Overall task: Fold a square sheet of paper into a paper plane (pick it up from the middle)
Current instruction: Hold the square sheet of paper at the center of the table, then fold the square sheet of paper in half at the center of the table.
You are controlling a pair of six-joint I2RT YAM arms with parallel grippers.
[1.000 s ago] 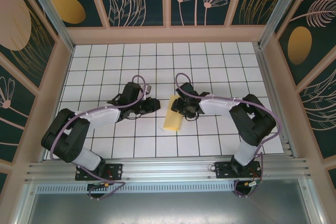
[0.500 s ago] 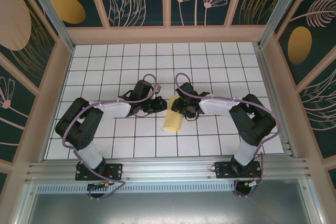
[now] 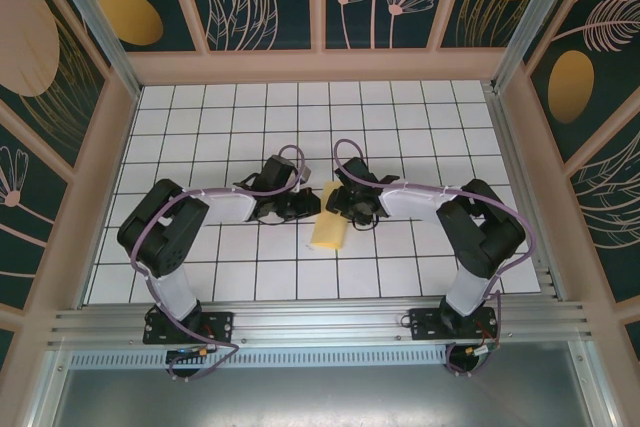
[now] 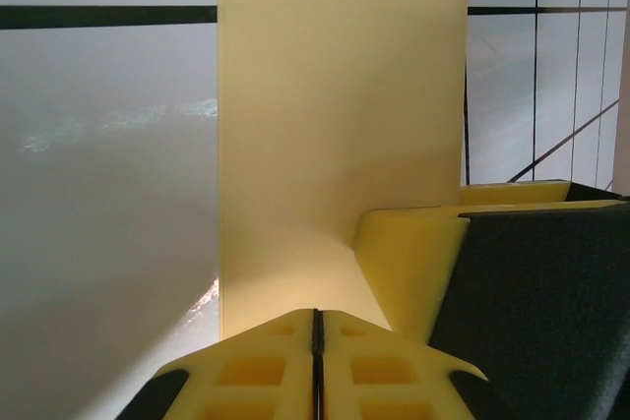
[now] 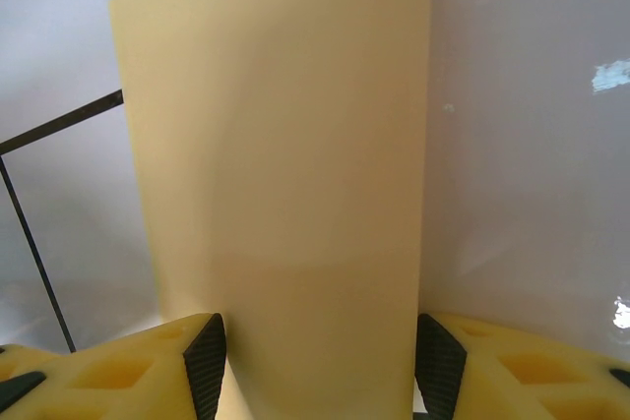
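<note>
The square sheet of paper point(image 3: 329, 230) lies on the white grid table as a folded yellow rectangle, about one tile wide and two long. My left gripper point(image 3: 312, 204) is shut, its tips meeting in front of the paper's point(image 4: 335, 125) bottom end, in the left wrist view point(image 4: 317, 317). My right gripper point(image 3: 343, 205) is open over the paper's far end. In the right wrist view point(image 5: 315, 371) its pads point(image 5: 207, 366) stand on either side of the paper point(image 5: 285, 174), which spans the gap. One right finger point(image 4: 413, 263) shows in the left wrist view.
The white grid table point(image 3: 200, 137) stretches away behind and to both sides of the arms. Wooden-framed walls with leaf patterns point(image 3: 90, 147) close it in on three sides. A metal rail point(image 3: 320, 322) runs along the near edge.
My left arm has swung right until its gripper reached the paper, and its jaws have closed. The right arm and the paper have stayed still.
</note>
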